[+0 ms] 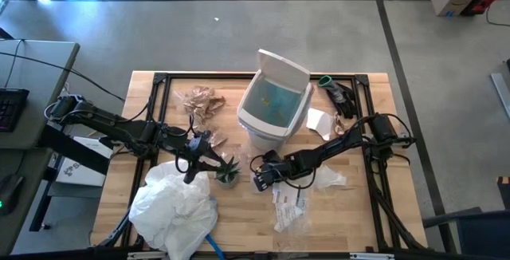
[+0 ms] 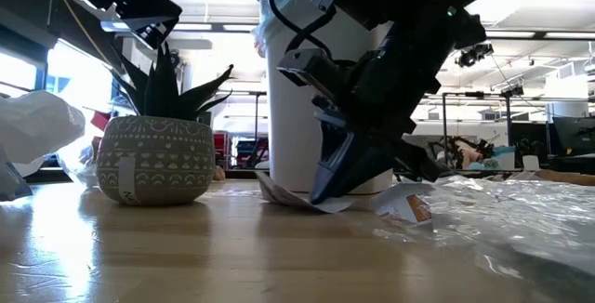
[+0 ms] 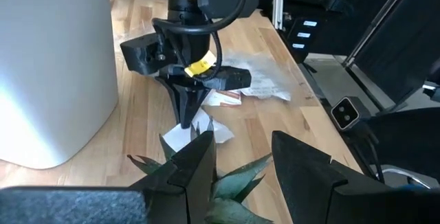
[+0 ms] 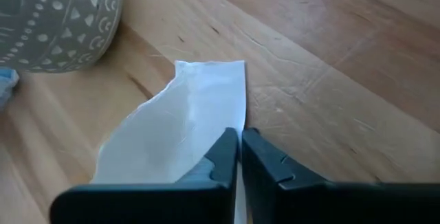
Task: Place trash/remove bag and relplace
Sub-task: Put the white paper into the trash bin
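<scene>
Right gripper (image 4: 239,157) fingers are pinched on white paper scrap (image 4: 185,124) beside potted plant (image 1: 227,172); thin grip, slippage is judged likely when lifted.

Left gripper (image 3: 240,165) fingers are held apart above the plant.

- The white bin (image 2: 307,89) is cut off by the low view's top edge; the right arm hides much of its side.
- The white paper scrap (image 4: 179,124) runs under the right gripper (image 4: 240,157); its near end is hidden there.
- The crumpled bag (image 1: 174,208) at the counter's front edge is partly cut off.
- The potted plant (image 3: 213,179) is partly hidden behind the left gripper's fingers (image 3: 196,165).
</scene>
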Robot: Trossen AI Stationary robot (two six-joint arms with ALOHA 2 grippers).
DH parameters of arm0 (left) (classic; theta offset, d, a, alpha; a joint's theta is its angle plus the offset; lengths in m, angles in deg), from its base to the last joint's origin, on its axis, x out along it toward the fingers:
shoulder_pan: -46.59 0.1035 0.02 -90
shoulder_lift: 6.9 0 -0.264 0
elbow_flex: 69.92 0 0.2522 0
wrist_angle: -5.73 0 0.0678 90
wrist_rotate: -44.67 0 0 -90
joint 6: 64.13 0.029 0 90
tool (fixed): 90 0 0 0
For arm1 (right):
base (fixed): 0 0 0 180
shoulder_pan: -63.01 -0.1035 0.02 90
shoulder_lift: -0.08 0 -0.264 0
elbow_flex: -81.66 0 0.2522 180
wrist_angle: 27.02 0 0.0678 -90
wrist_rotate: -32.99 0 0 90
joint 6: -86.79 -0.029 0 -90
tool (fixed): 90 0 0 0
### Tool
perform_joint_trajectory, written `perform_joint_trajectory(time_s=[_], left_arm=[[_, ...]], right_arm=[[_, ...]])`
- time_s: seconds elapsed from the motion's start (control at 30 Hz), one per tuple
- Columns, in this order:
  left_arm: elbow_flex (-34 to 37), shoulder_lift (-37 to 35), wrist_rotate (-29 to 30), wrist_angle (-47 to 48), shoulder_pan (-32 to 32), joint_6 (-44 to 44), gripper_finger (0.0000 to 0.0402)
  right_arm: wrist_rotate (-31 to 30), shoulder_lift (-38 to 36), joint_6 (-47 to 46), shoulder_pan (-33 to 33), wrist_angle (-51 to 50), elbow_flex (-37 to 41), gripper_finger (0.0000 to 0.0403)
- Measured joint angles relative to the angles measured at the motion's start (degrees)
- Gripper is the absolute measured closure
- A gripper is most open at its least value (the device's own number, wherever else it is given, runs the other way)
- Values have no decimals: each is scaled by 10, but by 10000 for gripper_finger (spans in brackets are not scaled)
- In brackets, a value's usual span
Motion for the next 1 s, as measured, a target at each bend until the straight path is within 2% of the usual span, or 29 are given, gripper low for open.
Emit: perform_joint_trajectory(time_s=[0.3, 0.53, 0.7, 1.0], left_arm=[[0, 0, 0, 7, 0, -5, 268], [0, 0, 0, 5, 0, -5, 268], [0, 0, 1, 6, 0, -5, 268], [0, 0, 2, 7, 0, -10, 268]], right_arm=[[-47, -54, 27, -17, 2, 5, 403], [-82, -95, 56, -38, 4, -20, 402], [-98, -105, 89, -47, -3, -58, 403], [-138, -105, 150, -54, -132, -177, 403]])
